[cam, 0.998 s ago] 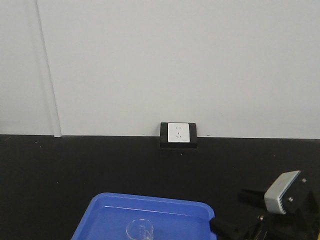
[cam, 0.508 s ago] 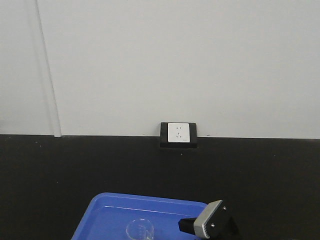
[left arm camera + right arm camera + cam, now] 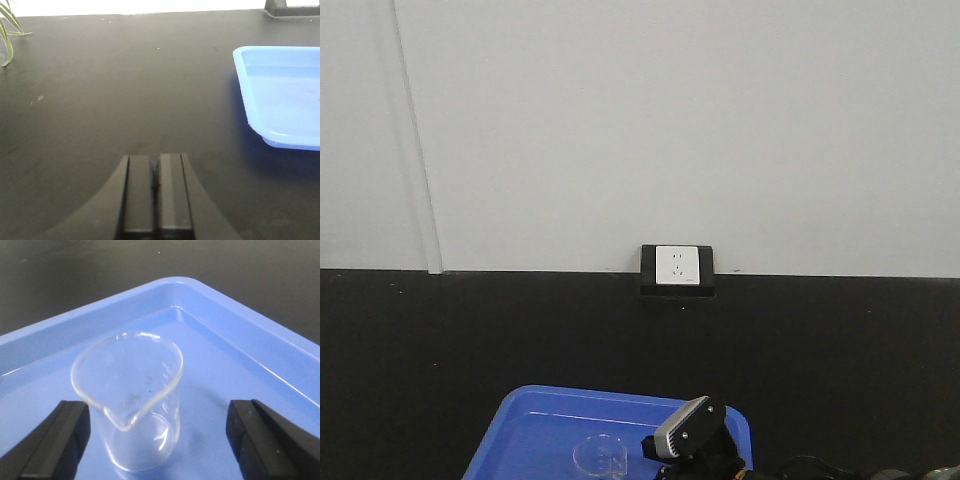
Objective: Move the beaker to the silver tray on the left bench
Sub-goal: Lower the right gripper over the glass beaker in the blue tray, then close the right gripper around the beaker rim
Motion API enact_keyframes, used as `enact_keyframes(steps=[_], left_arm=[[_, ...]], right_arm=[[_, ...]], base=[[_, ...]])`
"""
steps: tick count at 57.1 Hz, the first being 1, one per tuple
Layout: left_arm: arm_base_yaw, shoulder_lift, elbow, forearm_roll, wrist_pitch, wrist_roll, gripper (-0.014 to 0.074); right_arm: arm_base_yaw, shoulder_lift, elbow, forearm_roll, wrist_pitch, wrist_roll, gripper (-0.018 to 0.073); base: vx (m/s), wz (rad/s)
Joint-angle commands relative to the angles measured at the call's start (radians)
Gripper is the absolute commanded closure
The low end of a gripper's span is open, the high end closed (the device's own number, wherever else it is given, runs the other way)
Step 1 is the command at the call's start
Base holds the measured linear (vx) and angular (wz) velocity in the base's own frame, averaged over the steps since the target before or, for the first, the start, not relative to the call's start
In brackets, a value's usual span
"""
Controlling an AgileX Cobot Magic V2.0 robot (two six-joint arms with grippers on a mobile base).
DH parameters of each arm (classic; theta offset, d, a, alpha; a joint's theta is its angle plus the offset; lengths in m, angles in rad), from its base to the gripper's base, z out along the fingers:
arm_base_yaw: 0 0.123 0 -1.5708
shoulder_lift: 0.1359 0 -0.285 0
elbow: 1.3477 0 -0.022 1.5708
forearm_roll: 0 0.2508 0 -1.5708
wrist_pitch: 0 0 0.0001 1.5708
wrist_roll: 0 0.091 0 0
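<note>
The job had barely begun. The beaker (image 3: 127,400) stood upright in the blue tray (image 3: 225,355), spout towards my right wrist camera, empty as far as I could see. It had not been lifted, and the silver tray showed in none of my views.

My right jaws were spread wide, level with the lower half of the glass. The jaw on the right of that view stood well clear of the wall. The one on the left sat just beside it, and I could not tell from that angle whether it touched the glass. Nothing was gripped yet.

My left jaws were closed together with nothing between them, hanging low over the bare black desk (image 3: 125,90), well apart from the blue tray's near corner. They had no part in the work at that point.

In the front view the beaker showed only at the bottom edge, beside my right wrist, with a wall socket (image 3: 678,266) behind.

I judged the approach still under way and all the rest left: closing on the glass, raising it out over the blue rim, carrying it to the left bench, and setting it down upright in the silver tray. Thin clear glass in hard jaws would call for a gentle, centred squeeze.
</note>
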Motion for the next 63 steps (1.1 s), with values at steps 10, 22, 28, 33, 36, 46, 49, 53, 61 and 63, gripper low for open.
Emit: enact_keyframes(steps=[10, 22, 28, 33, 36, 46, 49, 53, 61, 63], left_arm=[[-0.006, -0.016, 0.028, -0.002, -0.078, -0.004, 0.0595], [-0.006, -0.016, 0.028, -0.002, -0.078, -0.004, 0.0595], [-0.006, -0.016, 0.028, -0.002, -0.078, -0.004, 0.0595], [-0.006, -0.016, 0.028, -0.002, -0.078, -0.004, 0.0595], [-0.006, -0.016, 0.028, -0.002, -0.078, -0.004, 0.0595], [-0.006, -0.016, 0.028, -0.002, -0.078, -0.004, 0.0595], [-0.006, -0.016, 0.028, -0.002, -0.078, -0.004, 0.0595], [-0.006, -0.016, 0.028, -0.002, -0.078, -0.004, 0.0595], [-0.006, -0.016, 0.028, -0.002, -0.078, -0.004, 0.0595], [-0.006, -0.016, 0.028, -0.002, -0.078, -0.004, 0.0595]], right_arm=[[0.000, 0.026, -0.084, -0.017, -0.089, 0.045, -0.0034], [0.000, 0.058, -0.129, -0.031, -0.118, 0.056, -0.0034], [0.000, 0.073, -0.154, -0.038, -0.122, 0.080, -0.0034], [0.000, 0.087, -0.176, -0.047, -0.124, 0.091, -0.0034], [0.000, 0.096, -0.189, -0.063, -0.124, 0.099, -0.0034], [0.000, 0.118, -0.222, -0.082, -0.141, 0.116, -0.0034], [0.000, 0.124, -0.233, -0.086, -0.147, 0.118, -0.0034], [0.006, 0.130, -0.248, -0.088, -0.144, 0.122, -0.0034], [0.039, 0.162, -0.295, -0.097, -0.141, 0.122, -0.0034], [0.047, 0.171, -0.306, -0.097, -0.141, 0.122, -0.0034]], base=[[0.00, 0.00], [0.00, 0.00], [0.00, 0.00], [0.00, 0.00], [0.00, 0.00], [0.00, 0.00], [0.00, 0.00], [0.00, 0.00], [0.00, 0.00], [0.00, 0.00]])
